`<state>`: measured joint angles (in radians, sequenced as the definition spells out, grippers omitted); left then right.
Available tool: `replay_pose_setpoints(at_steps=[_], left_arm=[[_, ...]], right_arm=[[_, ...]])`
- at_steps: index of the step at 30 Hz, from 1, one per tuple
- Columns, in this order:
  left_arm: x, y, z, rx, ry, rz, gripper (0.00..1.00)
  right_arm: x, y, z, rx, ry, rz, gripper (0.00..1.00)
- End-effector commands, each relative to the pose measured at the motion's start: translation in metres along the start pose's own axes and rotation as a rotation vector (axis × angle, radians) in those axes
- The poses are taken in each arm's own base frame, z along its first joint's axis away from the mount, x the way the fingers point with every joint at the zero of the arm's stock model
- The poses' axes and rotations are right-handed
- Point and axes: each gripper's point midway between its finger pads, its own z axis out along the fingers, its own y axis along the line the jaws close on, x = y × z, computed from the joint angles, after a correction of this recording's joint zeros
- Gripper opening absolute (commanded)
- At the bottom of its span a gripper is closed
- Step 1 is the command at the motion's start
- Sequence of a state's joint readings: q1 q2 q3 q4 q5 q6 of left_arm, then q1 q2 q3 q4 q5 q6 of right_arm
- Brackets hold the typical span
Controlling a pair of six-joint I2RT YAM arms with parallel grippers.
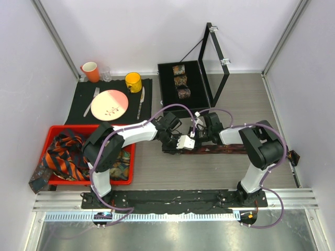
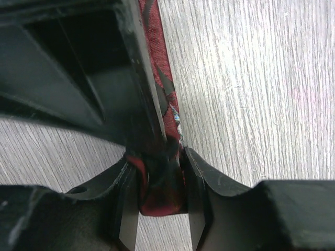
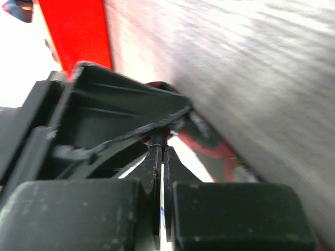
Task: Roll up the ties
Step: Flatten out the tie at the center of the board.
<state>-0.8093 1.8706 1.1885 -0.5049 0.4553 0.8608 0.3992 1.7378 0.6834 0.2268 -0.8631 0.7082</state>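
A dark red-brown patterned tie (image 1: 241, 149) lies flat across the table's middle, running right to the edge. My left gripper (image 1: 183, 142) is partly open around its folded left end; in the left wrist view the fabric (image 2: 154, 47) is between the fingers (image 2: 161, 193). My right gripper (image 1: 199, 135) sits right against the left one, over the same end. In the right wrist view its jaws (image 3: 161, 144) stand almost together, nipping a thin bit of the tie (image 3: 214, 149). Three rolled ties (image 1: 180, 81) sit in a black case.
The black case (image 1: 167, 78) stands at the back with its lid (image 1: 217, 57) up. A red bin (image 1: 57, 129) at left holds orange-navy striped ties (image 1: 65, 157) and a teal patterned one (image 1: 118, 164). A placemat with plate (image 1: 110, 104), orange cup (image 1: 90, 70) and yellow mug (image 1: 133, 81) lies back left.
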Motion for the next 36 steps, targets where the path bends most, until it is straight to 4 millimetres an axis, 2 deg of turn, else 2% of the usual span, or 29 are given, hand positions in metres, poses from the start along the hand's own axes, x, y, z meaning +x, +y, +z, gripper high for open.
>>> replay_pose_setpoints(at_steps=[1,6,12,14,15,16,18,20,21,23,24,26,27,28,29,30,31,33,34,35,36], left_arm=[[0.015,-0.018,0.0,0.067,0.035,0.004,0.4],[0.012,-0.015,-0.001,0.061,0.028,-0.016,0.53],[-0.009,-0.01,-0.009,0.024,-0.056,-0.027,0.57],[-0.012,-0.007,-0.009,0.014,-0.064,-0.035,0.52],[-0.012,-0.006,-0.008,0.014,-0.063,-0.044,0.48],[-0.011,-0.005,-0.006,0.013,-0.058,-0.048,0.37],[-0.006,-0.003,-0.003,0.009,-0.037,-0.054,0.31],[-0.001,-0.005,-0.001,0.013,-0.02,-0.054,0.25],[0.003,-0.005,-0.001,0.015,-0.006,-0.057,0.23],[0.006,-0.004,-0.001,0.008,0.009,-0.055,0.21],[0.007,-0.004,-0.002,0.007,0.009,-0.053,0.2],[0.01,-0.006,-0.002,0.012,0.014,-0.05,0.19],[0.012,-0.007,-0.001,0.017,0.018,-0.051,0.19],[0.012,-0.008,-0.001,0.022,0.018,-0.047,0.18],[0.013,-0.007,-0.001,0.023,0.02,-0.049,0.18],[0.013,-0.008,0.0,0.029,0.02,-0.048,0.18],[0.013,-0.008,0.0,0.029,0.017,-0.049,0.17],[0.012,-0.008,-0.001,0.031,0.016,-0.045,0.17],[0.012,-0.008,0.0,0.031,0.016,-0.043,0.17],[0.013,-0.008,-0.001,0.032,0.018,-0.043,0.17],[0.013,-0.008,-0.001,0.033,0.019,-0.042,0.17]], right_arm=[[-0.002,-0.024,0.002,0.072,0.017,-0.024,0.01],[0.0,-0.034,0.006,0.086,0.023,-0.002,0.01],[-0.001,-0.039,0.008,0.102,0.02,0.015,0.01],[-0.002,-0.037,0.007,0.098,0.017,0.019,0.01],[-0.002,-0.036,0.007,0.095,0.02,0.019,0.01],[-0.004,-0.03,0.006,0.082,0.016,0.008,0.01],[-0.005,-0.022,0.003,0.062,0.013,-0.029,0.03],[-0.009,-0.01,-0.007,0.061,0.011,-0.092,0.14],[0.0,-0.014,-0.014,0.091,0.048,-0.135,0.23],[-0.01,-0.006,-0.031,0.106,0.03,-0.228,0.31],[-0.002,-0.01,-0.04,0.131,0.064,-0.21,0.37],[-0.012,-0.011,-0.058,0.145,0.056,-0.318,0.4],[-0.001,-0.016,-0.068,0.166,0.101,-0.302,0.42],[-0.015,-0.021,-0.08,0.192,0.084,-0.376,0.43],[-0.019,-0.026,-0.086,0.212,0.081,-0.365,0.45],[-0.011,-0.028,-0.094,0.211,0.124,-0.337,0.46],[-0.027,-0.027,-0.103,0.229,0.124,-0.432,0.46],[-0.036,-0.033,-0.121,0.258,0.16,-0.379,0.47],[-0.037,-0.038,-0.127,0.253,0.202,-0.451,0.47],[-0.038,-0.043,-0.136,0.263,0.226,-0.444,0.47],[-0.027,-0.047,-0.143,0.265,0.293,-0.425,0.51]])
